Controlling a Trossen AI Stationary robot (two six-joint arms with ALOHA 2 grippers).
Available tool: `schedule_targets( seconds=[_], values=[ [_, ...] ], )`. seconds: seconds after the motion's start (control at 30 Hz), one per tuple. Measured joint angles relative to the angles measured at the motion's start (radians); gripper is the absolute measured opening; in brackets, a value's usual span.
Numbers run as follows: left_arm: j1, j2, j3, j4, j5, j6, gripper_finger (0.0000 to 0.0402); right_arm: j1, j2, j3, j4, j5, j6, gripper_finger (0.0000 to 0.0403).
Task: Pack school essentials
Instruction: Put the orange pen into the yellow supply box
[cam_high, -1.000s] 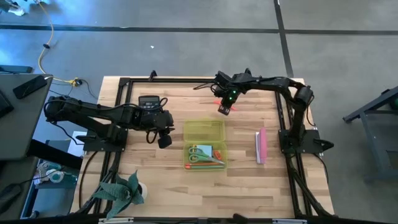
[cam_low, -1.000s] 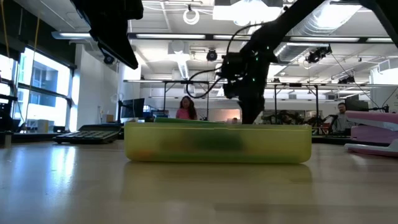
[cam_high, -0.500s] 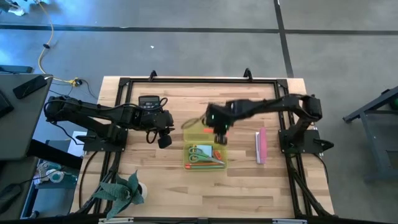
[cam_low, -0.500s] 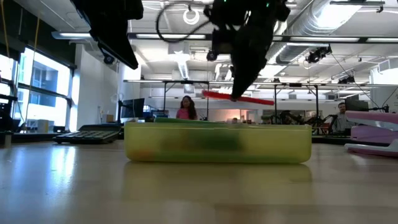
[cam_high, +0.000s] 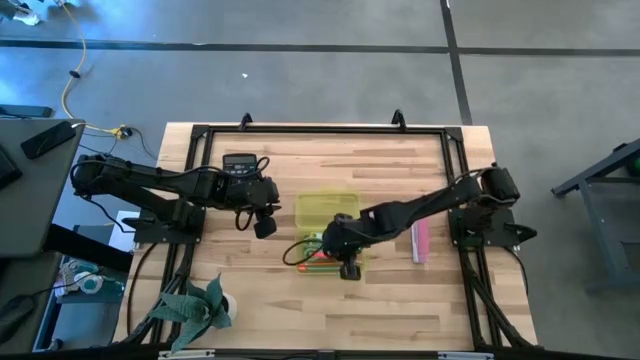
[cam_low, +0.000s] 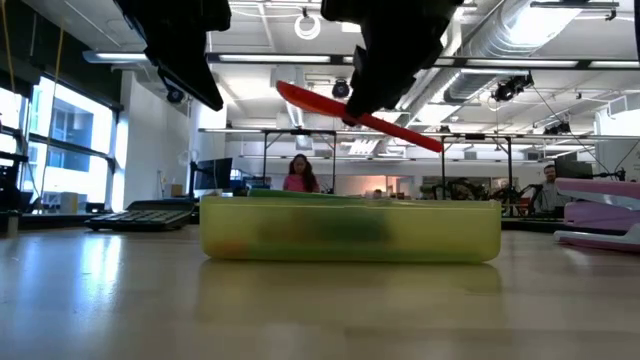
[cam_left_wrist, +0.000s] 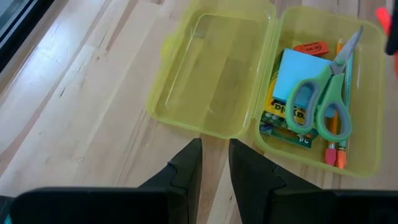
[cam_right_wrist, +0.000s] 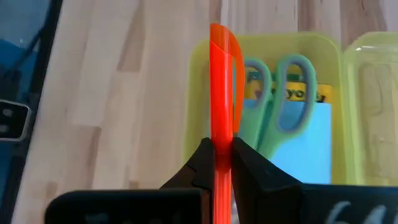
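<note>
Left gripper (cam_high: 264, 226) hovers over bare wood just left of the case, its two dark fingers (cam_left_wrist: 186, 168) drawn close together with a narrow gap and nothing between them; its arm reaches in from the table's left edge. Behind that arm, near the table's far side, lies a dark calculator (cam_high: 240, 162).

At the table's middle sits the translucent yellow-green plastic case (cam_high: 327, 210), hinged open. Its lid half (cam_left_wrist: 211, 68) lies flat and bare, the farther half as the overhead camera sees it. The tray half (cam_left_wrist: 367, 93) holds the school things packed together: a light blue sticky-note pad (cam_left_wrist: 297, 67), a yellow-green crayon box (cam_left_wrist: 283, 118) partly under it, a pair of green-handled scissors (cam_left_wrist: 320, 102) lying across both, a small red eraser (cam_left_wrist: 310, 48) at one corner, and thin pencils (cam_left_wrist: 336, 152) along the side wall with their orange ends showing.

Right gripper (cam_high: 347, 262) hangs over the tray's near edge, its arm stretched across from the right side. Its fingers are pinched tight on an orange-red pen, which juts forward past the fingertips; seen from table height the pen (cam_low: 358, 116) is tilted and held well above the case, touching nothing else.

Farther right, near that arm's base, a pink stapler-like object (cam_high: 421, 233) rests on the wooden table (cam_high: 400, 310).
</note>
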Motion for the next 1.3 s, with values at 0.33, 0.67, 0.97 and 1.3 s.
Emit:
schedule_targets(
  seconds=[0.33, 0.67, 0.97, 1.3],
  values=[
    [0.000, 0.000, 0.000, 0.000, 0.000, 0.003, 0.0070, 0.033, 0.000, -0.054, 0.119, 0.088, 0.157, 0.0014],
    [0.000, 0.000, 0.000, -0.001, 0.000, 0.003, 0.0070, 0.032, 0.000, -0.179, 0.275, 0.105, 0.268, 0.0026],
    [0.000, 0.000, 0.000, -0.001, 0.000, 0.003, 0.0070, 0.040, 0.000, -0.256, 0.374, 0.095, 0.205, 0.0029],
    [0.000, 0.000, 0.000, -0.001, 0.000, 0.003, 0.0070, 0.040, 0.000, -0.335, 0.465, 0.087, 0.187, 0.0052]
  ],
)
